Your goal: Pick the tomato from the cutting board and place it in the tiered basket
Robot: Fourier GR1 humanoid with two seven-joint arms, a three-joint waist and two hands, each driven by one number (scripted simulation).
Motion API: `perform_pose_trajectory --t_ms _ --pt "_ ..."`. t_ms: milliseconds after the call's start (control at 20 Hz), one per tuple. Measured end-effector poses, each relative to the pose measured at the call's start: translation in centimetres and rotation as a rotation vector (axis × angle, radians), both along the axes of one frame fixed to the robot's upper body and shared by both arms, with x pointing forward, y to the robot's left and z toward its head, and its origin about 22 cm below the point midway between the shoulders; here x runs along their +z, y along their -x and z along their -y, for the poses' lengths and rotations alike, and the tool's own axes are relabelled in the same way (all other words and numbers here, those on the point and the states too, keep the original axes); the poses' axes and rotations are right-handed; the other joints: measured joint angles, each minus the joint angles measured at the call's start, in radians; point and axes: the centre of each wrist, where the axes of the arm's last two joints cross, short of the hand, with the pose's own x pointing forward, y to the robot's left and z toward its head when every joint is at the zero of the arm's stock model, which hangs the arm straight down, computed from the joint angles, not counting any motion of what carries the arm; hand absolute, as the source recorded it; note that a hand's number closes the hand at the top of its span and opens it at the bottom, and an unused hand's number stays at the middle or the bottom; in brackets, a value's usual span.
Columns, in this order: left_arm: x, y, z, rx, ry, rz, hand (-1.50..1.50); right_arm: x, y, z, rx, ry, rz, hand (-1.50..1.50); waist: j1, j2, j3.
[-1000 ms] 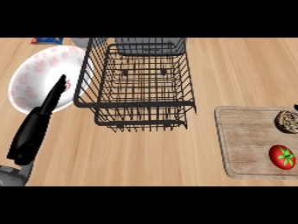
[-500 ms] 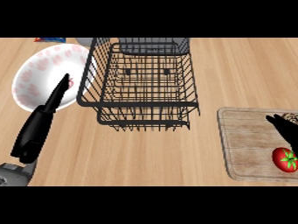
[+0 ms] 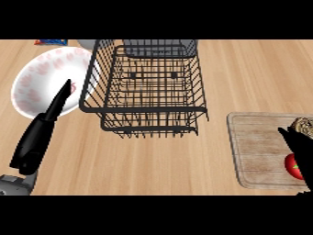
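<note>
Head view: right hand over the cutting board, fingers straight, covering most of the red tomato; contact unclear. Tomato round, on board's right part, below a brownish item. Left hand open, straight, tip over the white bowl. Wire tiered basket centre. No readable writing.

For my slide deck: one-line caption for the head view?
Right hand over tomato on cutting board; wire tiered basket waits beside.
</note>
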Motion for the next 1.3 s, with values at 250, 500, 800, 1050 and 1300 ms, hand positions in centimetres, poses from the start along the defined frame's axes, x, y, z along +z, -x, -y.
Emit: perform_pose_trajectory --t_ms 250,500,800,1050,1300 --pt "0.0 0.1 -0.5 -0.003 -0.001 0.004 0.0 -0.9 0.0 0.9 -0.009 0.019 -0.062 -1.5 -0.002 0.0 0.0" --pt "-0.4 -0.1 -0.3 0.002 -0.001 0.009 0.0 -1.4 0.5 1.7 -0.023 0.047 -0.094 -1.5 -0.006 -0.001 0.0" --pt "-0.5 0.0 0.0 0.004 0.0 0.011 0.0 -1.1 0.2 2.7 -0.058 0.096 -0.021 -1.5 -0.006 -0.001 0.0" --pt "-0.3 -0.3 -0.6 0.004 -0.003 0.004 0.0 -1.3 -0.3 4.2 -0.092 0.1 0.013 -1.5 -0.006 -0.001 0.0" --pt "0.2 -0.9 -0.3 0.003 -0.004 0.007 0.0 -3.0 -0.4 4.4 -0.106 0.089 0.001 -1.5 -0.006 0.0 0.0"
